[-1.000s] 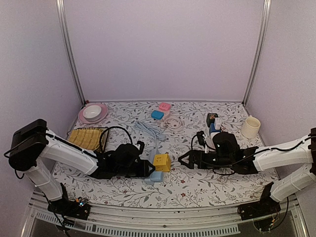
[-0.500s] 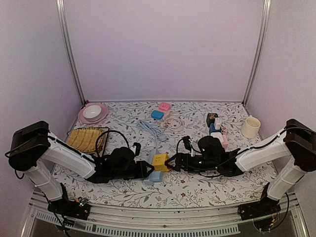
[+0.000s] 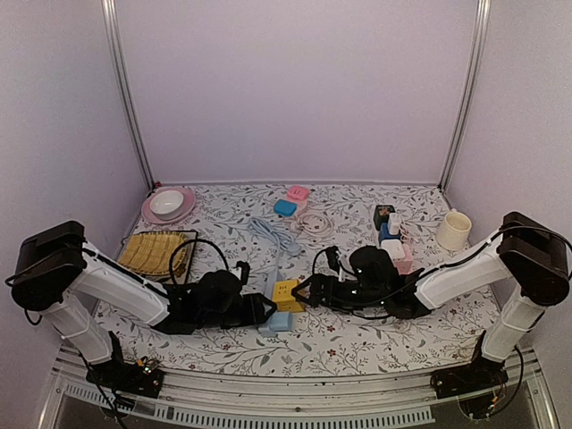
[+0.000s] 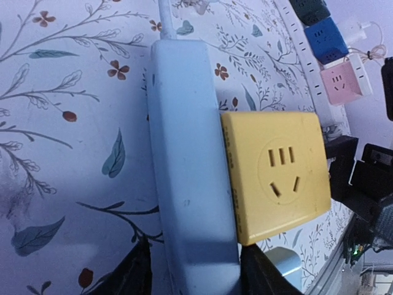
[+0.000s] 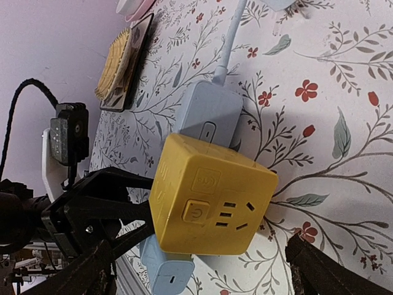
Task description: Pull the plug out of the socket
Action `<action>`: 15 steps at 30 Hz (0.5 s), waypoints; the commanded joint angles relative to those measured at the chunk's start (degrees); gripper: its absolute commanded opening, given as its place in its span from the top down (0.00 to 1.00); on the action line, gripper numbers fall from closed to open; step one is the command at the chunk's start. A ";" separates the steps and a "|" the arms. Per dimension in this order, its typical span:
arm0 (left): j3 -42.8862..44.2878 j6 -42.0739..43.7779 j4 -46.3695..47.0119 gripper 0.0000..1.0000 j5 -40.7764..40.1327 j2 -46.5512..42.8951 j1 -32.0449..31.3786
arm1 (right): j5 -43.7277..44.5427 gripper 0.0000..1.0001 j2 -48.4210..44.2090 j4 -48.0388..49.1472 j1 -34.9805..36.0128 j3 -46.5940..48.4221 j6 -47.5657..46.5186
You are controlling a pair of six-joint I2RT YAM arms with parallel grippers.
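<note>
The right gripper [image 3: 307, 291], jaws wide, has been brought left to the yellow cube plug [image 3: 286, 293] for grasping. The blue power strip [image 3: 277, 316] is straddled by the left gripper [image 3: 263, 309], grip unclear.

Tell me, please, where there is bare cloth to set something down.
Bare cloth lies between the pink plate and the pink cube at the back, and along the near edge below the blue strip. Crowded around the yellow cube.
</note>
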 commanded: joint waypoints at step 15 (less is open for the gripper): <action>-11.56 -4.11 -1.70 0.66 2.71 -2.49 4.28 | 6.03 0.01 -2.08 -4.82 4.91 3.29 -3.30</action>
